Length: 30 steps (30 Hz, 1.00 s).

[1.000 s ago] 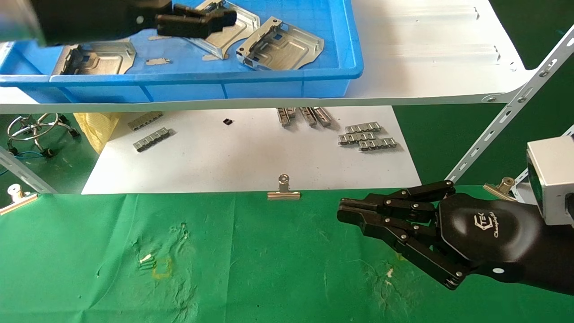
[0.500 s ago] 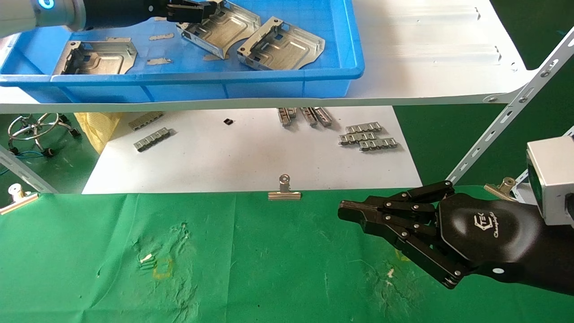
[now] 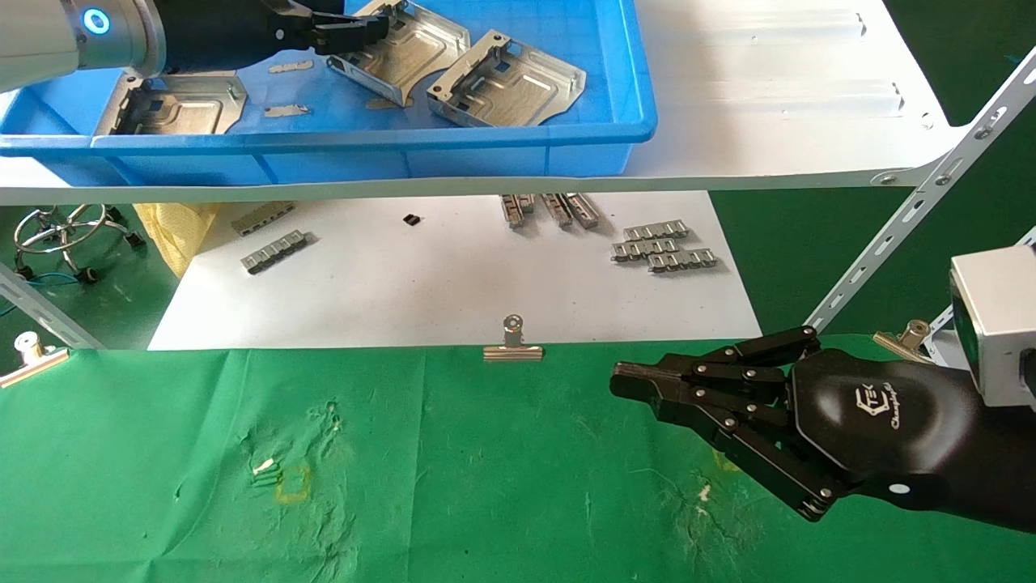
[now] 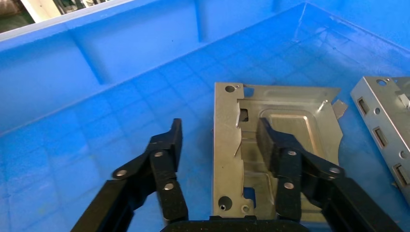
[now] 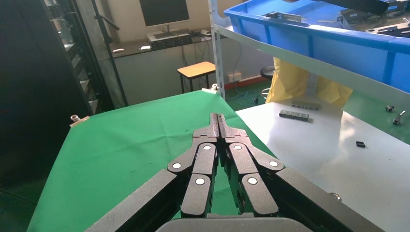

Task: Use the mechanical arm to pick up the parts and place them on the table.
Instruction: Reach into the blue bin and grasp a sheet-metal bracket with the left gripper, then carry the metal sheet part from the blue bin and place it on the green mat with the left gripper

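Three silver parts lie in the blue tray (image 3: 364, 154): one on the left (image 3: 174, 104), one in the middle (image 3: 405, 53), one on the right (image 3: 506, 81). My left gripper (image 3: 352, 32) is open, low over the middle part. In the left wrist view the left gripper (image 4: 220, 128) straddles that part's (image 4: 290, 104) folded rim, one finger over the tray floor, the other over the embossed face. The right-hand part (image 4: 384, 121) shows beside it. My right gripper (image 3: 623, 380) is shut and empty above the green table (image 3: 453, 486); it also shows in the right wrist view (image 5: 218, 118).
The tray stands on a white shelf board (image 3: 769, 89) with a slanted bracket (image 3: 914, 210). Below, a white sheet (image 3: 445, 300) carries grey ribbed strips (image 3: 664, 245). Binder clips (image 3: 512, 344) hold the cloth's far edge.
My left gripper has drawn back a little to the left over the tray and settled at the middle part's rim. The parts and the right arm have not moved.
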Motion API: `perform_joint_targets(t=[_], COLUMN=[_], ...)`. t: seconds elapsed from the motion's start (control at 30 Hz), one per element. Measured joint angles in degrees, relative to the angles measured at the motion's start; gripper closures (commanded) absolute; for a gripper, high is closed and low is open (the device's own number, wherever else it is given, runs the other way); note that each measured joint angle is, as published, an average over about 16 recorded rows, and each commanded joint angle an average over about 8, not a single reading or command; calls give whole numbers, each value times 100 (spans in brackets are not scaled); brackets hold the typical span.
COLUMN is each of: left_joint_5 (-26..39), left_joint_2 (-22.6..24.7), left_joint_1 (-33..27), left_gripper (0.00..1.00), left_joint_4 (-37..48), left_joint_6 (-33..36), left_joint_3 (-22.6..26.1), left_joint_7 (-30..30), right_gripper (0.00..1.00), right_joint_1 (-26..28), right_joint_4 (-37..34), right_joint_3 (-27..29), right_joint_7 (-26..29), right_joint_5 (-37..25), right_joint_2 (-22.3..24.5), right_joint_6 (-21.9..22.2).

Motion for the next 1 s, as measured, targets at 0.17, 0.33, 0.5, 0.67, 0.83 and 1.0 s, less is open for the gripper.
perform_joint_targets(t=[0.17, 0.33, 0.5, 0.67, 0.83, 1.0], left_joint_5=[61, 105, 91, -10, -246, -605], left_joint_2=[20, 12, -56, -209, -464, -830], left_joint_1=[-39, -78, -133, -203, -241, -164], left_gripper=[100, 100, 100, 100, 100, 100], left_joint_4=[34, 58, 50, -39, -218, -501], left_joint_6=[25, 120, 312, 740, 1585, 2690], left_joint_3=[43, 74, 65, -2, -150, -339], left_joint_7=[28, 41, 61, 171, 444, 873], right_gripper=[11, 0, 0, 0, 0, 0], right_joint_1=[0, 0, 0, 0, 0, 0], right_joint_4=[0, 0, 0, 0, 0, 0], right_joint_3=[0, 0, 0, 0, 0, 0], right_joint_7=[0, 0, 0, 0, 0, 0], right_joint_5=[0, 0, 0, 0, 0, 0], right_joint_2=[0, 0, 0, 0, 0, 0], right_joint_6=[0, 0, 0, 0, 0, 0])
